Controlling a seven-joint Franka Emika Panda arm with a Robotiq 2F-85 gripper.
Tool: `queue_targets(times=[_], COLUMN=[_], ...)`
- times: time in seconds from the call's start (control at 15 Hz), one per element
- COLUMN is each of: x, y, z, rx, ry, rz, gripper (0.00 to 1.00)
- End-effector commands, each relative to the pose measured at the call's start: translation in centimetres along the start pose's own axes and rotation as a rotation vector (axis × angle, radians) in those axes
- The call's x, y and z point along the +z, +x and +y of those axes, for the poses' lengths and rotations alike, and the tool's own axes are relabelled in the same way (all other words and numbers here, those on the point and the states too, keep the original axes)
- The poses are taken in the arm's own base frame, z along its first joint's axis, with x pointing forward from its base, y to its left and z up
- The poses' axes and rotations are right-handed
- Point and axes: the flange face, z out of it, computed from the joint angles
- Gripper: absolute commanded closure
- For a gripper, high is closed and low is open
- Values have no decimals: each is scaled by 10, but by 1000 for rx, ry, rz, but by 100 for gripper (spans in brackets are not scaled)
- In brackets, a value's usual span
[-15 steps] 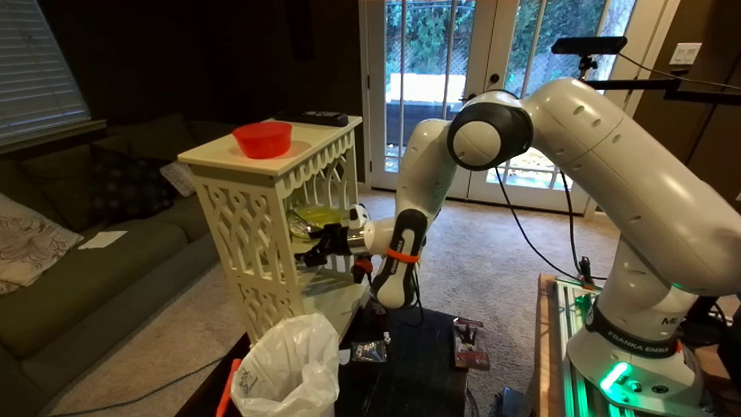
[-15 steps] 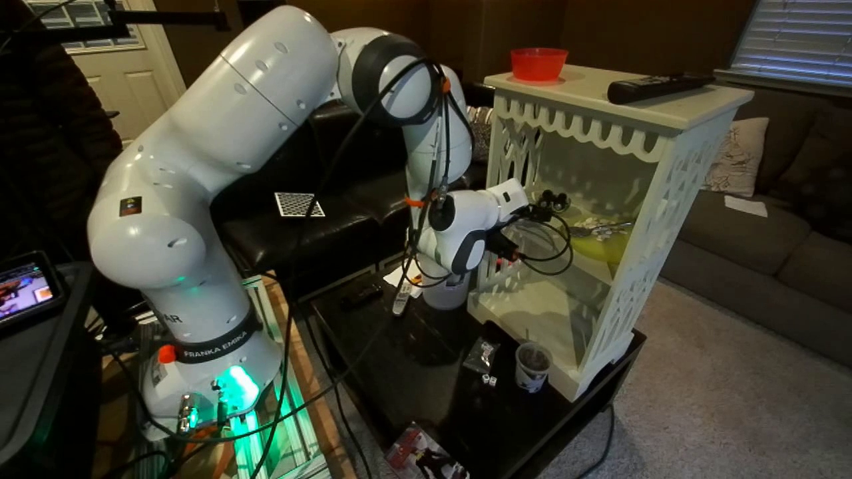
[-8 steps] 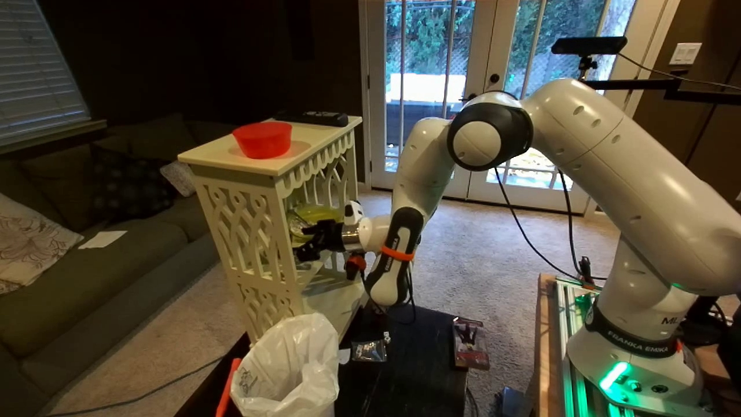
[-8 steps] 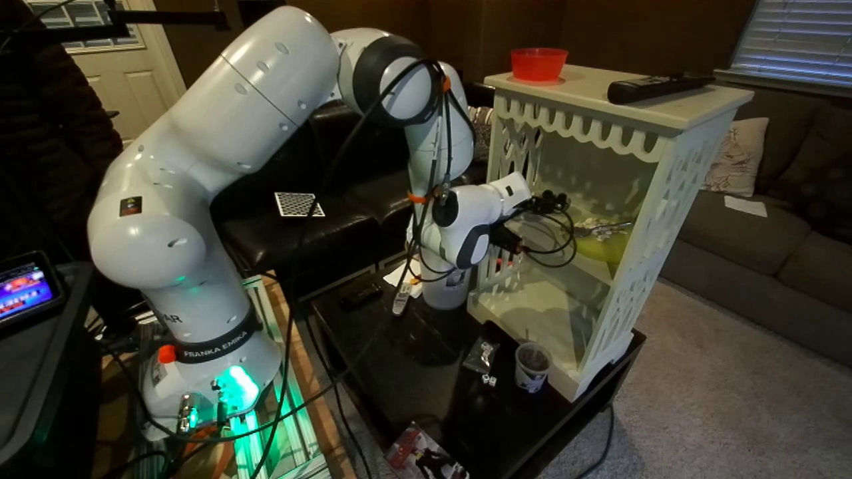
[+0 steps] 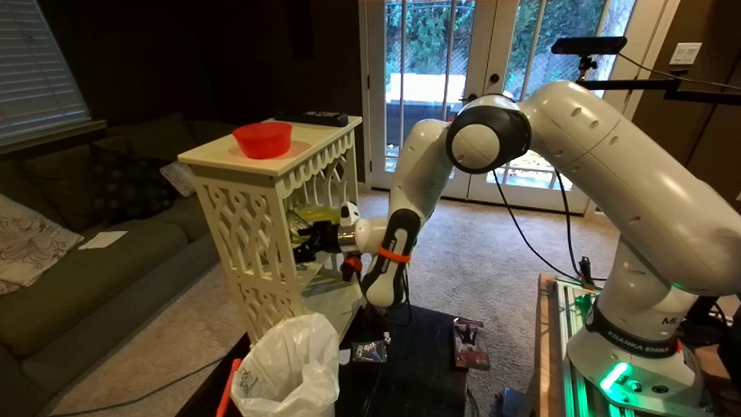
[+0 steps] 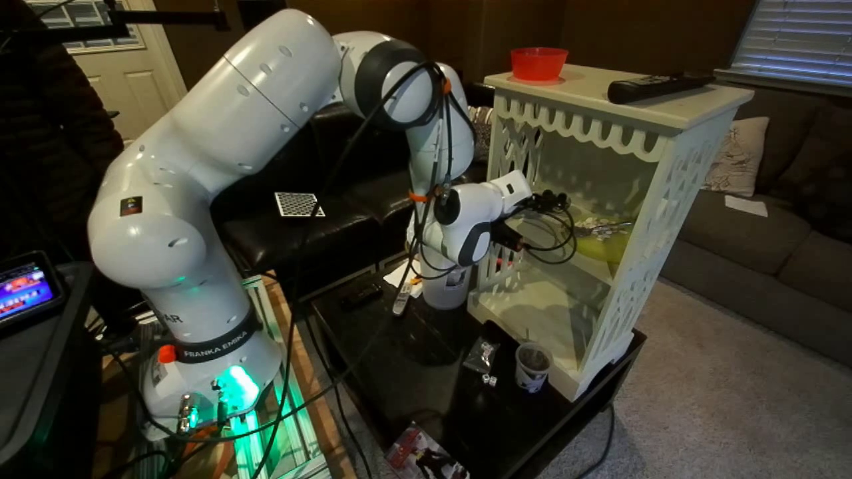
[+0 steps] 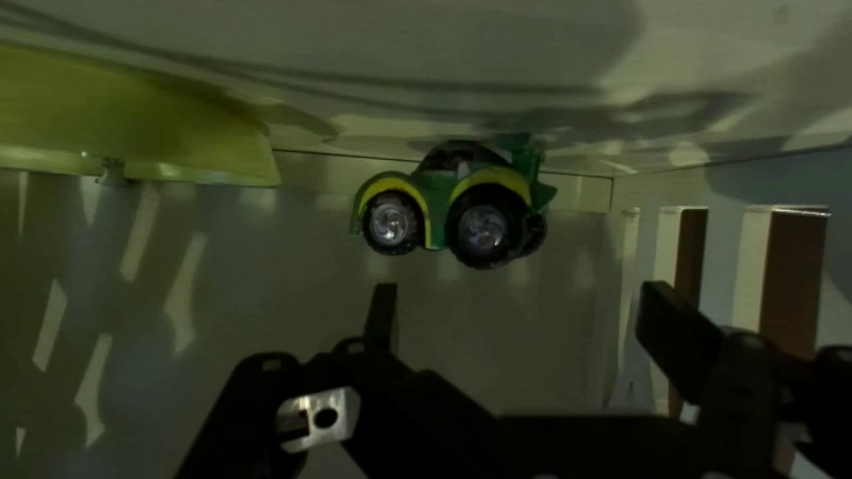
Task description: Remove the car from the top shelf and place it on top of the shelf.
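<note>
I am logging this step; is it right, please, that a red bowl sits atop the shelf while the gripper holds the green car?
Not quite: in the wrist view the gripper is open, with the green car beyond its fingertips. The red bowl does sit atop the shelf.

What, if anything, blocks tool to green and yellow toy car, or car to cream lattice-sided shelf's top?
Nothing visible between tool and car. The shelf's top overhangs the car; probably withdraw outward first. On top, round red bowl and black remote leave bare space.
</note>
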Motion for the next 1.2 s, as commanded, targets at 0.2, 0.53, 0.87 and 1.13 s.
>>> queue_targets(times=[0.2, 0.53, 0.87, 1.13], x=[20, 29, 32, 26], y=[-9, -13, -14, -15], z=[-1, 0, 2, 3], rx=[17, 22, 19, 15], ry=[4, 1, -3, -7], rz=[-9, -20, -15, -9], gripper=[20, 34, 76, 92])
